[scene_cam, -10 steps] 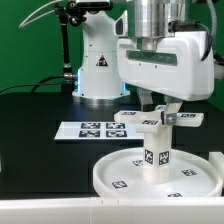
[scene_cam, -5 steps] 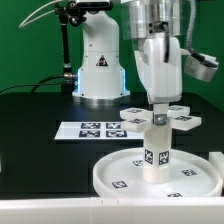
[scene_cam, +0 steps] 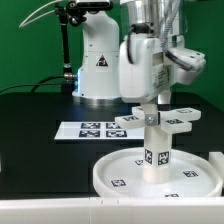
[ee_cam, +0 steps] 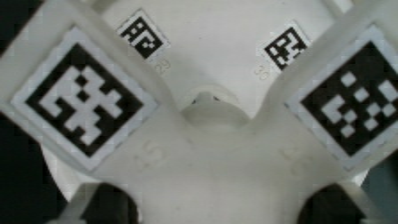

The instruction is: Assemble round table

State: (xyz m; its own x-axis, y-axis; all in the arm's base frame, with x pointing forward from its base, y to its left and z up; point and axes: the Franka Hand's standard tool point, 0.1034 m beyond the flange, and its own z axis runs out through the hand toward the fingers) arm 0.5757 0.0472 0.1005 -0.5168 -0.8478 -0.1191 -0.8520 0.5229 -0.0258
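Observation:
The large round disc [scene_cam: 118,176] lies flat near the front of the black table. The short thick leg [scene_cam: 156,153] stands upright at its centre. The cross-shaped base piece [scene_cam: 162,119] sits on top of the leg, its tagged arms spread level. My gripper [scene_cam: 158,103] comes straight down on it and is shut on its middle. In the wrist view the cross-shaped base [ee_cam: 210,120] fills the picture with tagged arms on both sides, and my gripper [ee_cam: 222,205] has dark fingertips [ee_cam: 107,203] pressed against its hub. The top of the leg is hidden under the cross.
The marker board [scene_cam: 85,130] lies flat behind the disc, toward the exterior view's left. The arm's white pedestal [scene_cam: 100,65] stands at the back. A white block [scene_cam: 217,160] shows at the exterior view's right edge.
My wrist has turned about the vertical axis over the leg, and the cross-shaped base has turned with it. The leg and the disc stay in place.

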